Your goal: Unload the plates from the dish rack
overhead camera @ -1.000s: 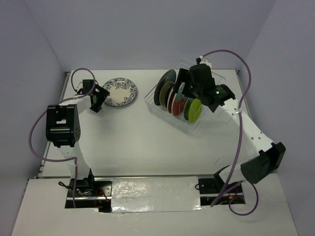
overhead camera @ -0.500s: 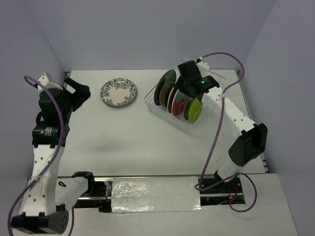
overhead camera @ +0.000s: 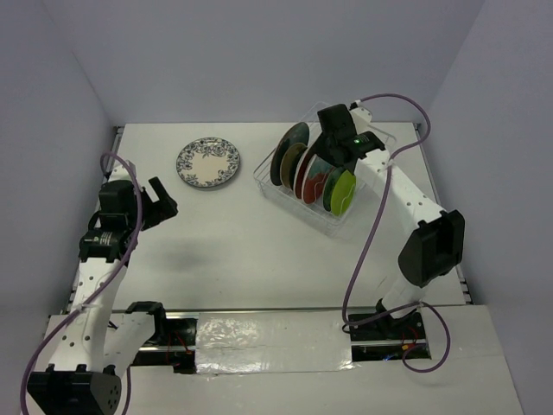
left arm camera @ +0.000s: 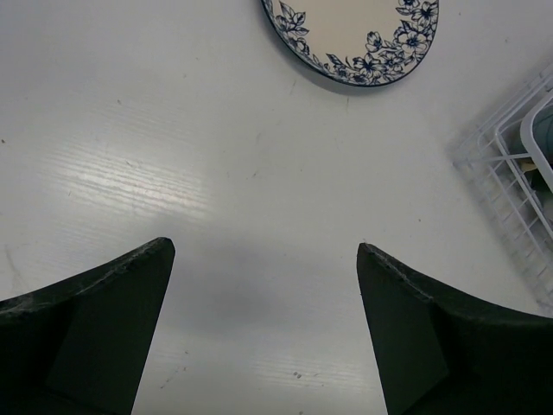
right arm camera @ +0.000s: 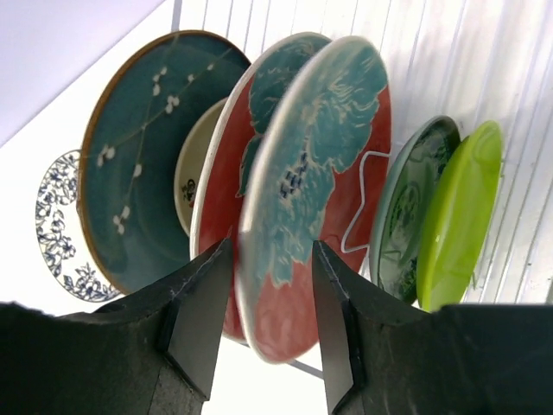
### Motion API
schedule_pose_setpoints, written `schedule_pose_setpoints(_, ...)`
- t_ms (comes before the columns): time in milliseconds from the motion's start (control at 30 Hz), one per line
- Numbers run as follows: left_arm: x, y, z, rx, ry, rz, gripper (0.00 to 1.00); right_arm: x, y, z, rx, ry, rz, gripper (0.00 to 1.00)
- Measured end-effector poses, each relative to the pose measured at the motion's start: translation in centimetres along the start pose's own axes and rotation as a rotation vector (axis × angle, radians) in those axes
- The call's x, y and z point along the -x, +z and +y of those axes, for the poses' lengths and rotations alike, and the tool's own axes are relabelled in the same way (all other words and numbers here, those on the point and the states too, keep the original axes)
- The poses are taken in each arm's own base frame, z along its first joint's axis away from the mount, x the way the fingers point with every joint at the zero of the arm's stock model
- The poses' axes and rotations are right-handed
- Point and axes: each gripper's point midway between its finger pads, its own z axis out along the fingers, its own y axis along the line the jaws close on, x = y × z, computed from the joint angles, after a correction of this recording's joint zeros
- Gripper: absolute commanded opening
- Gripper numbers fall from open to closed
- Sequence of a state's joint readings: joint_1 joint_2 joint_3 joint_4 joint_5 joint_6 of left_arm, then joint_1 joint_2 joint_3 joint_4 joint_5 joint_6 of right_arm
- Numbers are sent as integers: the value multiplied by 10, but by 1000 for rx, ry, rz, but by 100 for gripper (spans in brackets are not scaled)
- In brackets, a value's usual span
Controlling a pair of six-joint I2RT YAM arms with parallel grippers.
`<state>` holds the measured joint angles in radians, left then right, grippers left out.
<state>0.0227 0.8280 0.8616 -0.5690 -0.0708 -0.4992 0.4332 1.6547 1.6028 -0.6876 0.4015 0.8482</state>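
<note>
The clear dish rack stands at the back right with several plates upright in it. In the right wrist view, my right gripper is closing round the lower edge of a red-and-teal plate, one finger on each face. Behind it stand a second red-and-teal plate, a small cream plate and a teal plate. A dark green plate and a lime plate stand to its right. My left gripper hangs open and empty over bare table.
A blue-flowered white plate lies flat on the table at the back left; its edge shows at the top of the left wrist view. The rack's corner is at that view's right. Walls close in the table on three sides.
My right gripper came down over the red-and-teal plate and its jaws narrowed onto it. The left arm drew back from the flowered plate toward the near left.
</note>
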Motion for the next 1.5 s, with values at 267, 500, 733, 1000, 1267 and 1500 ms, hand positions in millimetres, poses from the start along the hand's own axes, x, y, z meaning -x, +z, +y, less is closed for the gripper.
schedule_pose_setpoints(267,4,-3,-4,-28,25,-19,100,-12,15,1,-8,4,32,47)
schedule_pose_setpoints(500,3,-3,-5,-35,27,-16,99,-14,17,5,17,24,38,31)
schedule_pose_setpoints(733,3,-3,-5,-35,28,-16,99,-14,19,10,25,44,46,17)
schedule_pose_setpoints(1000,4,-3,-5,-34,29,-16,99,-13,14,9,23,58,46,0)
schedule_pose_setpoints(1267,4,-3,-5,-34,27,-17,99,-14,-7,7,62,50,74,0)
schedule_pose_setpoints(1500,20,-19,-11,-37,14,-35,99,20,-75,22,214,30,25,0)
